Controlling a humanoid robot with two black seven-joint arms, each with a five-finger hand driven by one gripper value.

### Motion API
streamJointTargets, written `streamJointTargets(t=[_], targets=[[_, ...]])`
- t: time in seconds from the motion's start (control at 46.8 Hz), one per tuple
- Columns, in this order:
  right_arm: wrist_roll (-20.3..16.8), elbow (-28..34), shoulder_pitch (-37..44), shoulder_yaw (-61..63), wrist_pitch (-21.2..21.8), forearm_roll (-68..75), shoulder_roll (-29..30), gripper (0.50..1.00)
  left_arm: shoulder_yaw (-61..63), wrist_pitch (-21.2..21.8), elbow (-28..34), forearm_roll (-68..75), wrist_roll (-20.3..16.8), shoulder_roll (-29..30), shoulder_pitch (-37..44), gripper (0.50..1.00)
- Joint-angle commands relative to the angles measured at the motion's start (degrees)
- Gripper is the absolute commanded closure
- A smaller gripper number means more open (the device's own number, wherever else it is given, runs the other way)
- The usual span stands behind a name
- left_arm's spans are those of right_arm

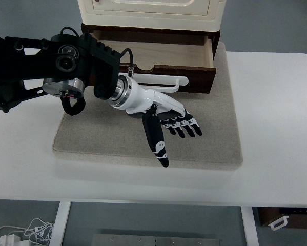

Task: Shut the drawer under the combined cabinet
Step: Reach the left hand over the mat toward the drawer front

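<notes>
A cream cabinet (150, 13) stands at the back on a dark wooden base. Its drawer (158, 54) under the cabinet is pulled out toward me, showing a bare light-wood inside. The drawer's dark front (194, 79) carries a white bar handle (163, 80). My left hand (176, 125), white with black fingers, hovers just in front of and below the drawer front, fingers spread and holding nothing. The thumb (156, 141) points toward me. The left arm comes in black from the left edge.
The cabinet sits on a grey mat (91, 138) on a white table (276, 128). White cables (20, 233) lie on the floor at the lower left. A dark box (289, 218) shows at the lower right under the table.
</notes>
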Motion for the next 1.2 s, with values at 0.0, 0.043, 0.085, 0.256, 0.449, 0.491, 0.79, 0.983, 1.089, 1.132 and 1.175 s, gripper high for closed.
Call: streamJointTargets(t=[0.0,0.043,0.085,0.256,0.449,0.491,0.79,0.983,1.089,1.132,1.175], targets=[[0.0,0.03,0.0,0.0,0.0,0.01,0.0,0.548,0.18,-2.36,1.14,0.08,2.53,-0.01,0.05,0.504],[0.0,-0.05,0.0,0.0,0.0,0.01,0.0,0.548,0.62,-3.77,2.11,0.52,2.8,-0.09,0.06,0.504],[0.0,-0.05,0.0,0.0,-0.09,0.01,0.0,0.548,1.06,-5.17,2.81,1.83,2.98,-0.18,-0.03,0.504],[0.0,-0.05,0.0,0.0,0.0,0.01,0.0,0.548,1.42,-7.73,6.41,5.27,4.12,-2.02,0.06,0.504],[0.0,0.03,0.0,0.0,0.0,0.01,0.0,0.548,1.5,-11.68,9.58,8.16,4.74,-2.55,-0.38,0.504],[0.0,-0.05,0.0,0.0,0.0,0.01,0.0,0.548,1.42,-12.56,10.11,10.18,4.74,-2.55,-0.38,0.504],[0.0,0.03,0.0,0.0,0.0,0.01,0.0,0.548,1.24,-13.97,12.31,14.14,4.65,-3.26,-0.03,0.504],[0.0,-0.05,0.0,0.0,0.0,0.01,0.0,0.548,0.62,-13.97,14.15,14.23,4.65,-3.61,-0.12,0.504],[0.0,0.03,0.0,0.0,0.0,0.01,0.0,0.548,0.62,-13.97,15.03,14.15,4.56,-3.61,-0.12,0.504],[0.0,-0.05,0.0,0.0,0.0,0.01,0.0,0.548,0.54,-13.97,15.3,14.23,4.56,-3.61,-0.12,0.504],[0.0,0.03,0.0,0.0,0.0,0.01,0.0,0.548,0.54,-13.97,15.65,14.23,4.56,-3.61,-0.12,0.504]])
